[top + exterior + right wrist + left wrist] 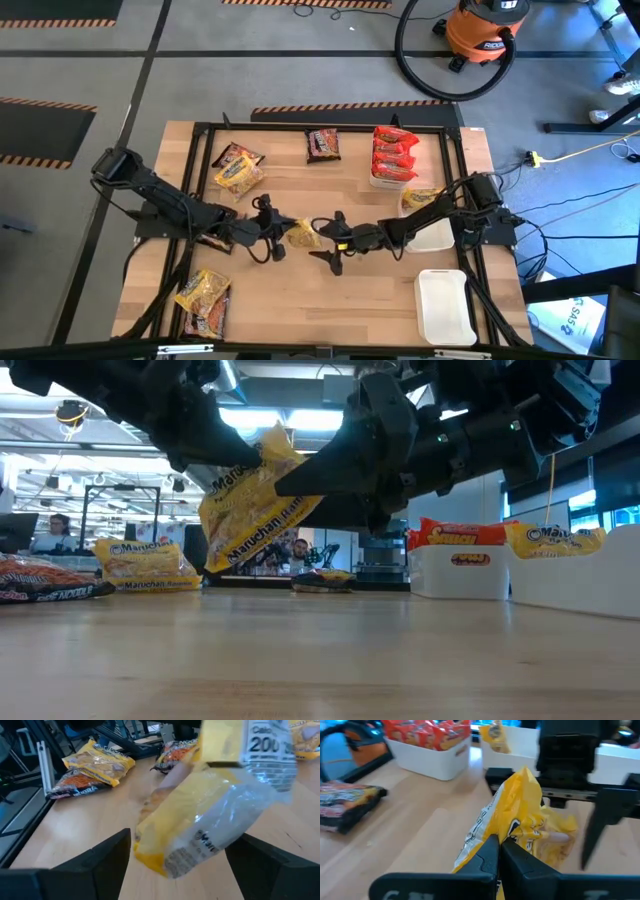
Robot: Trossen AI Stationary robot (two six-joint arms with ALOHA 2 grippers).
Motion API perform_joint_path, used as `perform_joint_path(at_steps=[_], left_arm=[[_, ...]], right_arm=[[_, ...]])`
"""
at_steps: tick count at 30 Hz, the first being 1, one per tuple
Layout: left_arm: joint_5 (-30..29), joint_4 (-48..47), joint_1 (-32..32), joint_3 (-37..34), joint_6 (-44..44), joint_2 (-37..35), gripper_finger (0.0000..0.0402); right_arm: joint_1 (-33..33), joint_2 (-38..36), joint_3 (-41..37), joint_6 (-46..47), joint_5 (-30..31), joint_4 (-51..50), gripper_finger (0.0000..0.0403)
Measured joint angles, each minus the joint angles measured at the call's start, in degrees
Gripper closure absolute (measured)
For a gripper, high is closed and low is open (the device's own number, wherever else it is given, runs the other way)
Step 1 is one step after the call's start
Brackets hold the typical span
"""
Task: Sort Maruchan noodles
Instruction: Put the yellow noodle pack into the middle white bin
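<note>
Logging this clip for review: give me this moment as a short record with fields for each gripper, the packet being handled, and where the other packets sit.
left gripper: shut on the yellow packet, mid-table, raised off the wood
right gripper: open, fingers on either side of the same packet, not yet gripping
yellow packet: in the air between both grippers
tray of red packets: far side, right of centre
second tray: under the right arm, one yellow packet in it
empty tray: near right corner
loose packets: far left, far centre, near left

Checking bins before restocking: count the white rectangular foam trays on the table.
3 white rectangular foam trays, all on the table's right side: one holding shiny red plastic packets, one holding a yellow plastic packet, one empty. None looks hidden.
</note>
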Motion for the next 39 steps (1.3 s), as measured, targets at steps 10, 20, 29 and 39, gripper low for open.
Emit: perform_joint_path(at_steps=[10, 20, 29, 39], left_arm=[[7.03, 3.03, -0.20, 0.00, 2.63, 0.31, 0.0402], [8.25, 4.76, -0.11, 0.00, 3.42, 0.31, 0.0384], [7.79, 4.74, -0.12, 0.00, 4.28, -0.48, 0.0309], [9.05, 3.56, -1.33, 0.00, 8.55, -6.20, 0.0217]], right_arm=[[0.00, 0.00, 0.00, 0.92, 6.54, 1.74, 0.0119], [-0.04, 0.00, -0.02, -1.79, 3.17, -0.09, 0.0251], [-0.04, 0.00, -0.07, -2.43, 2.96, -0.68, 0.0279], [0.00, -2.79, -0.09, -6.72, 4.17, -3.54, 0.0293]])
